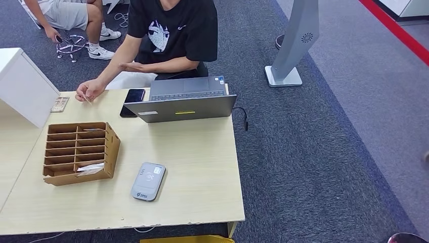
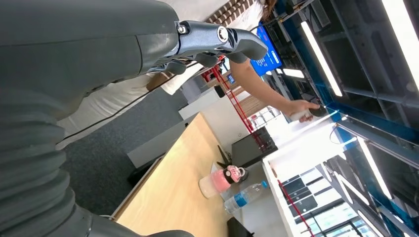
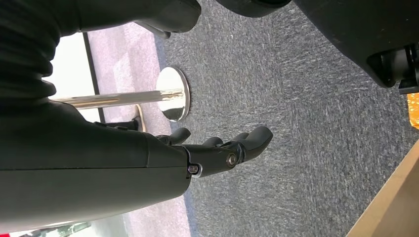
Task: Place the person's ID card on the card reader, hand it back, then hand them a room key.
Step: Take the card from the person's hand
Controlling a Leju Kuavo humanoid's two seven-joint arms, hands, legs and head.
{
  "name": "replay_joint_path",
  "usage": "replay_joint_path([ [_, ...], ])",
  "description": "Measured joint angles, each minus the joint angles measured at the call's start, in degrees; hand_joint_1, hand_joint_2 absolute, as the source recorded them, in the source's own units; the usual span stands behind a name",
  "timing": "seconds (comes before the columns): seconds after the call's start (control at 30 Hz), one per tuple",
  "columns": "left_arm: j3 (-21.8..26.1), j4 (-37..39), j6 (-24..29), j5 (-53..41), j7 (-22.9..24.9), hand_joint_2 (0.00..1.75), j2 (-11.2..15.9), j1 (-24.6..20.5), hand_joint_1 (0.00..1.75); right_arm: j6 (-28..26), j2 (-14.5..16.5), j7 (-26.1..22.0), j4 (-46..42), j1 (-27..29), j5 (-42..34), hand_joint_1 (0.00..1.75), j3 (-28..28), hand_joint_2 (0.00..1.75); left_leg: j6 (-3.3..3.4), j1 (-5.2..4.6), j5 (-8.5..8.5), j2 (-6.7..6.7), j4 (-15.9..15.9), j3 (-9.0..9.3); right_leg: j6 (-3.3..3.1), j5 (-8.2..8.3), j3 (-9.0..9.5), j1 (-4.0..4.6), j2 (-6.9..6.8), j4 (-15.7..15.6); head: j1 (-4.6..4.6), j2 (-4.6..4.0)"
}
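**Nothing taken yet: the card has still to reach the robot**

The card reader (image 1: 148,181), a small grey pad, lies flat on the wooden desk (image 1: 202,167), and I'll place everything from it. Nothing sits on top of it. Just beside it, on its left, stands the brown slotted organiser (image 1: 78,152), with what look like pale cards in two of its slots; those may be the room keys, though I cannot read them. Beyond the reader, at the desk's far edge, a grey laptop (image 1: 184,98) stands open with a black phone (image 1: 132,101) next to it. Behind those sits the person (image 1: 172,30), whose hand (image 1: 90,90) rests on the desk far-left of the reader, fingers pinched together. Whether it is the ID card they pinch, I cannot tell; it is too small.

The robot's left hand (image 2: 217,42) hangs with its fingers loosely curled and nothing in them. The right hand (image 3: 222,148) hangs low over the grey carpet, fingers apart, also holding nothing.

So I'd judge this the very first step. The next move calls for one arm to rise over the desk toward the person's hand, receive the card there, and carry it back to lay flat on the reader.
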Motion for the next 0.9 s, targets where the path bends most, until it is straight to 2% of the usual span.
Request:
replay_joint_path([
  [0.13, -0.65, -1.2, -0.16, 0.37, -1.55, 1.75, 0.09, -0.1, 0.0, 0.0, 0.03, -0.08, 0.01, -0.04, 0.42, 0.0, 0.0, 1.75, 0.0, 0.0, 0.0, -0.01, 0.0, 0.01, 0.0, 0.0, 0.0, 0.0, 0.0, 0.0, 0.01, 0.0],
  [0.23, -2.33, -2.26, -0.27, 0.08, -1.27, 1.75, 1.17, -1.21, 0.0, 0.0, 0.14, -0.18, 0.03, -0.3, 1.09, 0.0, 0.0, 1.75, -0.02, -0.01, 0.02, -0.02, 0.0, 0.02, 0.0, 0.01, 0.0, 0.0, 0.0, 0.0, 0.02, 0.0],
  [0.33, -4.65, -2.32, -0.16, -2.23, 1.0, 1.75, 4.08, -4.68, 0.0, 0.0, 0.39, -0.35, 0.24, -0.89, 1.21, 0.0, 0.0, 1.75, -0.11, 0.0, 0.09, -0.05, 0.01, 0.01, -0.05, 0.06, 0.0, 0.01, -0.03, 0.0, 0.04, 0.01],
  [0.47, -7.75, 0.7, -1.3, -6.48, 5.68, 1.75, 9.73, -12.28, 0.0, 0.0, 0.82, -0.98, 0.8, -1.7, 1.1, 0.0, 0.0, 1.75, -0.23, 0.01, 0.23, -0.08, 0.01, 0.02, -0.16, 0.18, -0.02, 0.02, -0.08, 0.01, 0.02, 0.01],
  [0.6, -11.44, 10.02, -4.5, -12.17, 12.24, 1.75, 15.22, -21.31, 0.0, 0.01, 1.2, -1.21, 1.52, -2.49, 0.68, 0.0, 0.0, 1.75, -0.32, 0.02, 0.45, -0.14, 0.01, -0.06, -0.24, 0.36, -0.09, 0.05, -0.14, 0.01, 0.01, -0.01],
  [0.7, -14.37, 19.62, -5.97, -15.14, 15.99, 1.75, 18.29, -28.15, 0.0, 0.01, 1.53, -1.21, 2.22, -3.12, -0.22, 0.0, -0.05, 1.75, -0.4, 0.03, 0.56, -0.12, 0.01, -0.09, -0.3, 0.51, -0.14, 0.05, -0.12, 0.02, 0.0, 0.0],
  [0.9, -18.85, 35.95, -6.78, -17.06, 20.66, 1.75, 20.63, -38.08, 0.0, 0.0, 1.99, -0.96, 3.51, -3.61, -2.13, 0.0, -0.36, 1.75, -0.36, 0.02, 0.65, -0.07, 0.02, -0.12, -0.28, 0.65, -0.18, 0.04, -0.08, 0.02, 0.02, -0.01],
])
